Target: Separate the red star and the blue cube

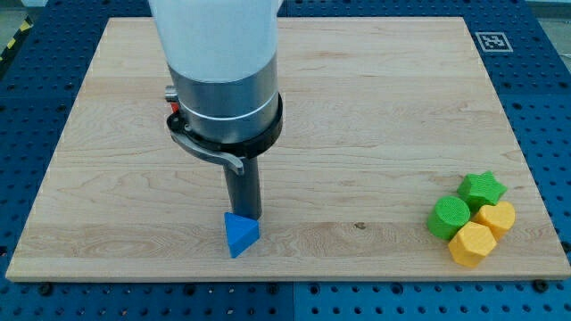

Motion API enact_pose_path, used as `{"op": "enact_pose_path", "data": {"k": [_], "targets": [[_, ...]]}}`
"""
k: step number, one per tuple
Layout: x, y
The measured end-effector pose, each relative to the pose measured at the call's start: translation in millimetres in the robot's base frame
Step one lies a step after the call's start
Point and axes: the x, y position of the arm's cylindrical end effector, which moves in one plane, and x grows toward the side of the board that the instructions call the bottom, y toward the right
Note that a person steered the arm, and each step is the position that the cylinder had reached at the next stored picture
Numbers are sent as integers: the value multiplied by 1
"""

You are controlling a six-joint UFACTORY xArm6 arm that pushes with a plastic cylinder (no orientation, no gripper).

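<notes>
A blue block (241,234), which looks triangular from here, lies near the board's bottom edge, left of centre. My tip (243,217) stands right at this block's upper side and seems to touch it. A small red patch (175,112) shows at the left edge of the arm's wide body. The arm hides the rest of it, so I cannot tell if it is the red star. No blue cube can be made out as such.
A tight cluster lies at the wooden board's (375,107) bottom right: a green star (482,188), a green cylinder (448,217) and two yellow blocks (496,218) (470,243). The arm's body hides part of the board's upper left. A marker tag (493,41) sits at the top right corner.
</notes>
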Motion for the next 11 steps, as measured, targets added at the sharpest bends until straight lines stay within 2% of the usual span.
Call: {"op": "enact_pose_path", "data": {"k": [1,3,4,5,9,11], "targets": [[-46,-32],[-127,-156],[-195,-161],[-214,-126],[-139,-40],[-115,-39]]}}
